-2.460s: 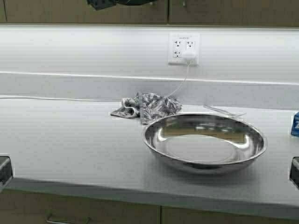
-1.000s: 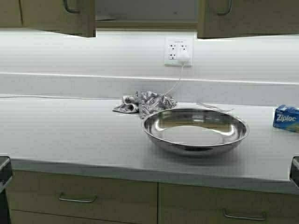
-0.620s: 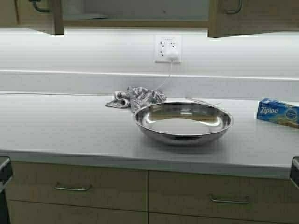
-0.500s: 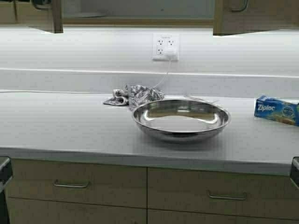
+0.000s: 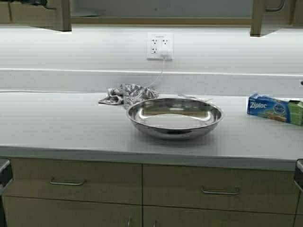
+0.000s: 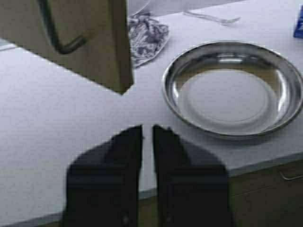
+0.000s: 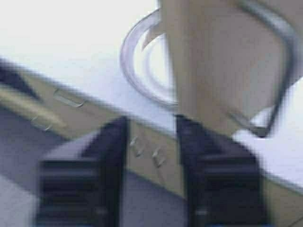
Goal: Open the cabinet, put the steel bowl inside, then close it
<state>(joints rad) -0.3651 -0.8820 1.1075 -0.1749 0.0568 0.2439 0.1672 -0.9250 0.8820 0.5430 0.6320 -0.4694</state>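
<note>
On the white desk (image 5: 57, 127), about midway along it and set back a little from the front edge, the steel bowl (image 5: 174, 117) sits upright with nothing in it. Just behind its left rim lies a crumpled grey patterned cloth (image 5: 125, 93), and a fork (image 6: 212, 17) rests on the surface behind the bowl. A blue Ziploc box (image 5: 273, 108) lies well to the right, near the wall. A white cord runs up from behind the cloth to the wall outlet (image 5: 160, 46) above the backsplash. At the top of the high view the cabinet (image 5: 163, 20) stands open: its left door (image 5: 60, 15) and right door (image 5: 261, 17) are both swung outward, and the pale interior shows between them. The left tool (image 6: 147, 135) hangs above the desk's front edge, below the left door and apart from it, with its two dark fingers well apart, an open gap between them and nothing held. The right tool (image 7: 150, 125) sits just beneath the lower edge of the right door, near its curved metal handle (image 7: 272, 80), fingers spread apart and gripping nothing. Base drawers (image 5: 75, 182) with bar pulls run under the desk.
</note>
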